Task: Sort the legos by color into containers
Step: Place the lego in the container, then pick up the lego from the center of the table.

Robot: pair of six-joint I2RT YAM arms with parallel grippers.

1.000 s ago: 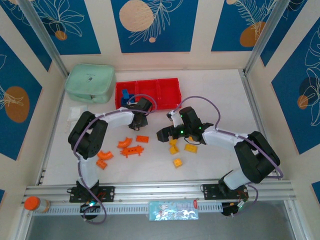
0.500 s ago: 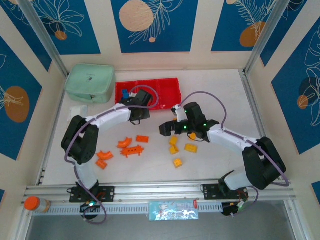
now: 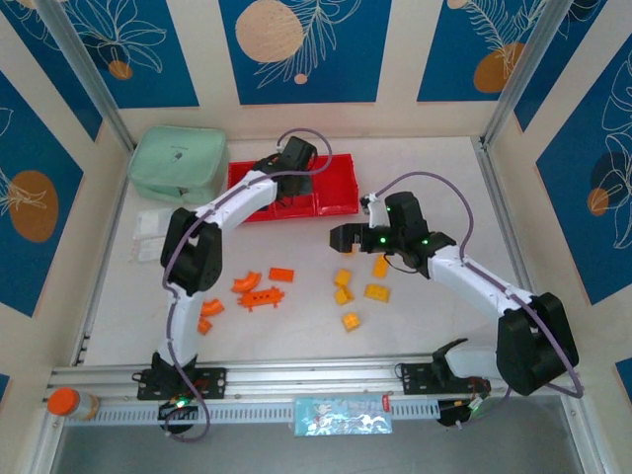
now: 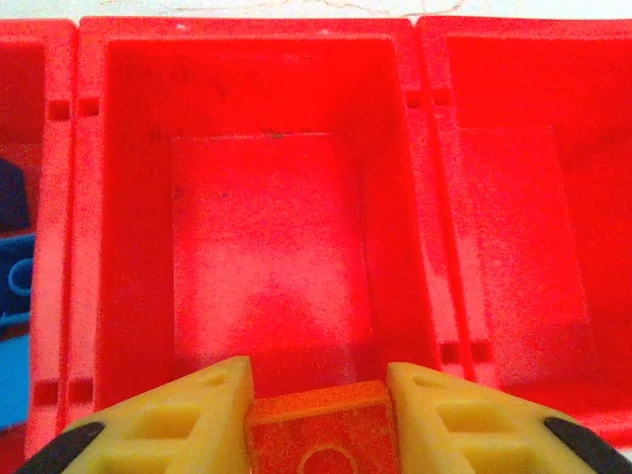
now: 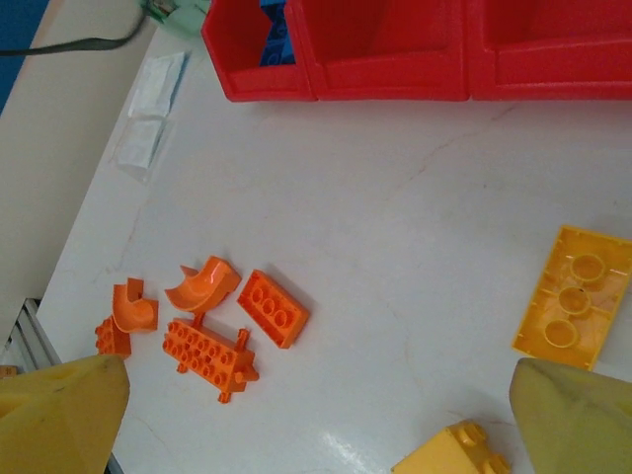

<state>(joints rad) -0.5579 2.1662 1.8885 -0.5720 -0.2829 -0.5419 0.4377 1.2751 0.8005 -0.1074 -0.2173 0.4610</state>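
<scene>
Red bin point(image 4: 272, 247) behind half-cropped orange brick point(image 4: 321, 433)

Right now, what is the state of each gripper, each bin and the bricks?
left gripper, shut on orange brick over the middle bin
right gripper, open, holding nothing
left bin, holds blue bricks
middle bin, empty
right bin, empty as far as shown
loose orange bricks, lying on the table
yellow bricks, lying on the table

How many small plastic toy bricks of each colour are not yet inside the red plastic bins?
Orange plastic bricks on the white table: 5
Orange brick in the left gripper: 1
Yellow plastic bricks on the table: 6
Total: 12
</scene>
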